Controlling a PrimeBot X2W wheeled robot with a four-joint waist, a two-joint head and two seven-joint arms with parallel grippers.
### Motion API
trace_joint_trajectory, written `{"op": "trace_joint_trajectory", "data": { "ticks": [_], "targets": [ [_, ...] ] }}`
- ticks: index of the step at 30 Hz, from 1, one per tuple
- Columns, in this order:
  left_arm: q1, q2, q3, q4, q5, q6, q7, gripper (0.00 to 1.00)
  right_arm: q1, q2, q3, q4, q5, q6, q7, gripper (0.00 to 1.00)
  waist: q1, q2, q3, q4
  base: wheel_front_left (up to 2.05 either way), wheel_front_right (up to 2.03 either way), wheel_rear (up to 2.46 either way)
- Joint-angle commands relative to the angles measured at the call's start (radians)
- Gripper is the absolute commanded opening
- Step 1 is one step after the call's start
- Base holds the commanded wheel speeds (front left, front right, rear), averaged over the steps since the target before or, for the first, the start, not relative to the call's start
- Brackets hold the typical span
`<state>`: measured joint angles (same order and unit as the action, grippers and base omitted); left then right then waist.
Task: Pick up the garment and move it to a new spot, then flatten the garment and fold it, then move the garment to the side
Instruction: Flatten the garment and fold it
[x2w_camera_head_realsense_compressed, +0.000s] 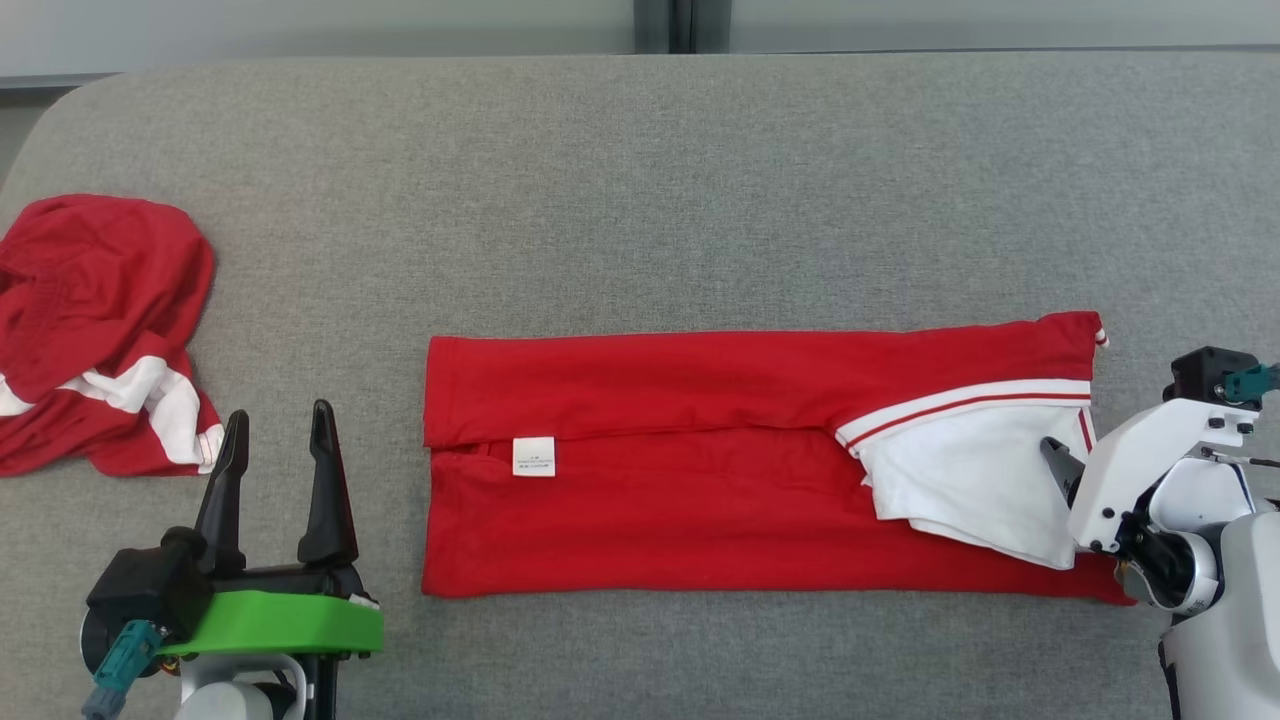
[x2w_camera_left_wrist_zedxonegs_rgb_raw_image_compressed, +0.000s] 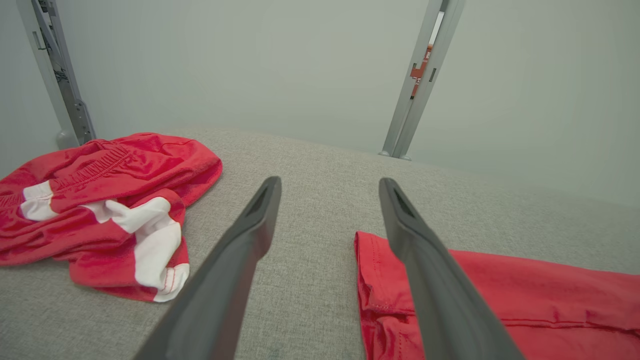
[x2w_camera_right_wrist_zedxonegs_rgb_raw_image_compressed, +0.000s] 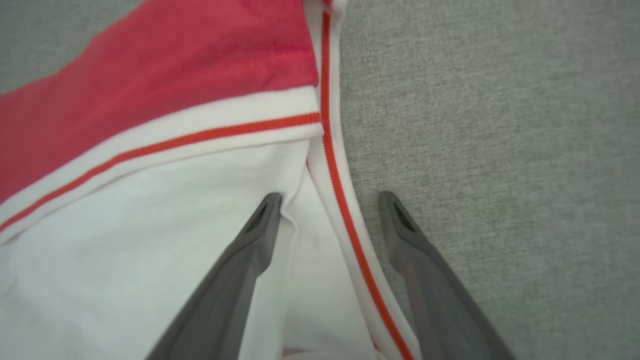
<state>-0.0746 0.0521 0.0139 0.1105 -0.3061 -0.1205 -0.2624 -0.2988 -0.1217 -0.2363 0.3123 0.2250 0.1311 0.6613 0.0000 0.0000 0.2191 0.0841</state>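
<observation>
Red knit shirt (x2w_camera_head_realsense_compressed: 700, 470) folded into long rectangle, grey woven counter (x2w_camera_head_realsense_compressed: 640, 200), crumpled red shorts (x2w_camera_head_realsense_compressed: 95, 330) far left, both jaws wide, empty

**Surroundings: grey fabric tabletop, pale wall, metal uprights**

The tabletop (x2w_camera_head_realsense_compressed: 640, 180) was covered in grey woven fabric, lying flat, with a rounded corner (x2w_camera_head_realsense_compressed: 60, 110) at the far left. Behind its far edge stood a plain, matt wall (x2w_camera_left_wrist_zedxonegs_rgb_raw_image_compressed: 250, 60) of pale grey-green. Two light metal uprights rose against it. One upright (x2w_camera_left_wrist_zedxonegs_rgb_raw_image_compressed: 411, 110) stood near the middle of the left wrist view and bore a small red tag (x2w_camera_left_wrist_zedxonegs_rgb_raw_image_compressed: 419, 72). The other upright (x2w_camera_left_wrist_zedxonegs_rgb_raw_image_compressed: 56, 75) stood at that view's left edge. Lighting was soft and even, and shadows were faint.
</observation>
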Motion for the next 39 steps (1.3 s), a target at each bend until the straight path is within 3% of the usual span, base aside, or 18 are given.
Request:
{"op": "trace_joint_trajectory", "data": {
  "ticks": [1, 6, 7, 8, 9, 18, 29, 34, 39],
  "targets": [
    [-0.003, -0.001, 0.005, 0.001, 0.005, -0.003, -0.003, 1.00, -0.012, 0.006, -0.001, 0.018, 0.009, -0.001, -0.003, 1.00, 0.0000, 0.0000, 0.005, 0.004, 0.00, 0.00, 0.00],
    [-0.010, -0.001, 0.002, 0.006, 0.001, -0.007, -0.003, 1.00, -0.029, 0.012, 0.024, 0.055, 0.006, 0.000, 0.002, 1.00, 0.0000, 0.0000, 0.011, 0.003, 0.00, 0.00, 0.00],
    [-0.012, -0.001, 0.000, 0.007, 0.000, -0.007, -0.003, 1.00, -0.031, 0.012, 0.032, 0.062, 0.010, 0.000, 0.006, 0.70, 0.0000, 0.0000, 0.011, 0.002, 0.00, 0.00, 0.00],
    [-0.015, -0.001, -0.002, 0.009, -0.001, -0.008, -0.003, 1.00, -0.035, 0.013, 0.039, 0.069, 0.012, 0.000, 0.007, 0.14, 0.0000, 0.0000, 0.010, 0.001, 0.00, 0.00, 0.00],
    [-0.016, -0.001, -0.004, 0.009, -0.001, -0.008, -0.003, 1.00, -0.037, 0.012, 0.046, 0.072, 0.011, 0.000, 0.003, 0.00, 0.0000, 0.0000, 0.009, 0.000, 0.00, 0.00, 0.00],
    [-0.008, -0.001, -0.001, 0.024, 0.019, -0.009, -0.003, 1.00, -0.076, -0.042, -0.044, 0.039, -0.049, -0.001, -0.075, 0.00, 0.0000, 0.0000, -0.015, -0.034, 0.00, 0.00, 0.00],
    [-0.052, -0.001, -0.009, 0.051, 0.038, -0.011, -0.003, 1.00, -0.051, -0.153, -0.148, -0.060, -0.116, -0.001, -0.023, 0.00, 0.0000, 0.0000, -0.040, -0.087, 0.00, 0.00, 0.00],
    [-0.053, -0.001, -0.019, 0.062, 0.022, -0.011, -0.003, 1.00, -0.028, -0.117, -0.151, -0.118, -0.134, -0.001, -0.019, 0.00, 0.0000, 0.0000, -0.058, -0.101, 0.00, 0.00, 0.00],
    [-0.036, 0.000, -0.025, 0.071, 0.014, -0.011, -0.003, 1.00, 0.005, -0.072, -0.052, -0.180, -0.110, -0.001, -0.009, 0.00, 0.0000, 0.0000, -0.080, -0.104, 0.00, 0.00, 0.00]
  ]
}}
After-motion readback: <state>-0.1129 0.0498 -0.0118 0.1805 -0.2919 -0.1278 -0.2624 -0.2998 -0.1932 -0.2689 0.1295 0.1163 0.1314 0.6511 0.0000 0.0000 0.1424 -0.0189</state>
